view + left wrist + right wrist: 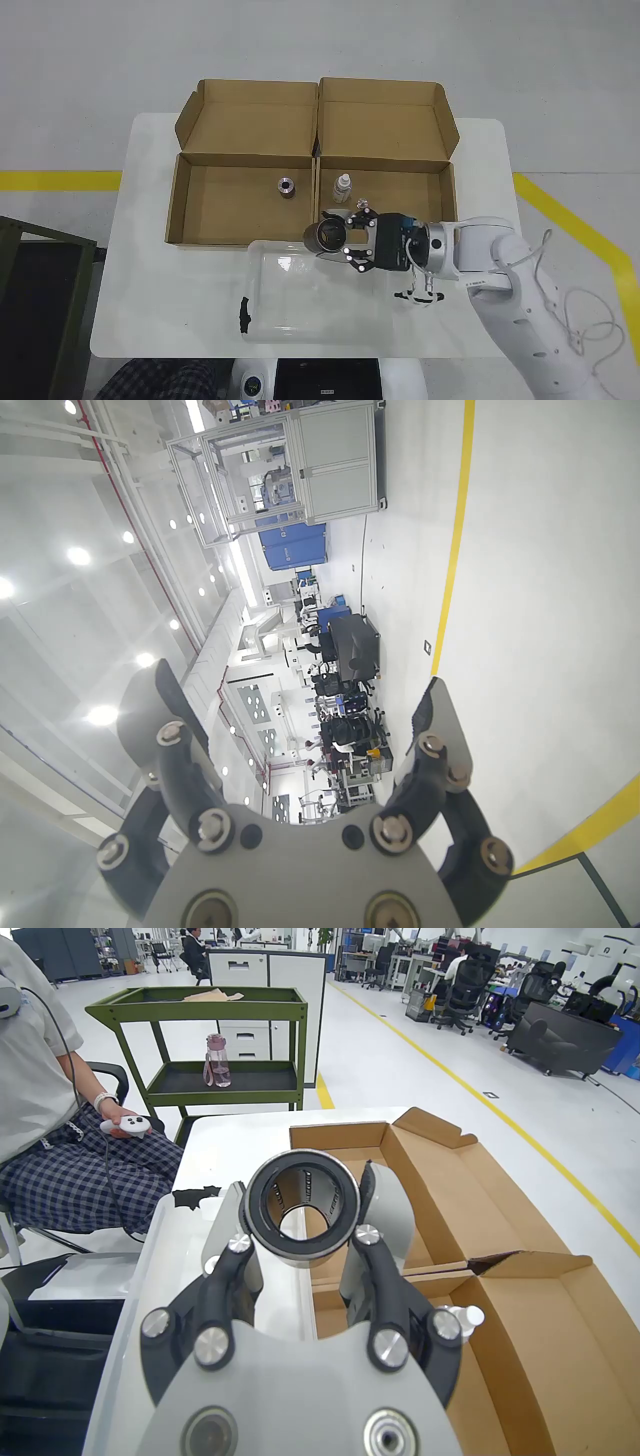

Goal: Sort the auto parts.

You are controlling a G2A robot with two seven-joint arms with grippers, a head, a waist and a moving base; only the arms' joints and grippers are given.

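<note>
My right gripper (337, 240) (303, 1183) is shut on a hollow metal cylinder bearing (322, 238) (327, 1198) with black end rings. It holds the bearing in the air over the front walls of two open cardboard boxes, near the seam between them. The left box (215, 205) holds a small round metal part (286, 185). The right box (400, 195) (540, 1308) holds a small white bottle (342, 185) (467, 1315). My left gripper (300, 680) is open with nothing between its fingers, pointing away into the room.
A clear plastic bin (300, 300) (165, 1248) stands in front of the boxes, with a black clip (243, 313) (192, 1195) on its left rim. The boxes' lids (320, 115) stand open at the back. A green cart (200, 1028) stands beyond the table's left side.
</note>
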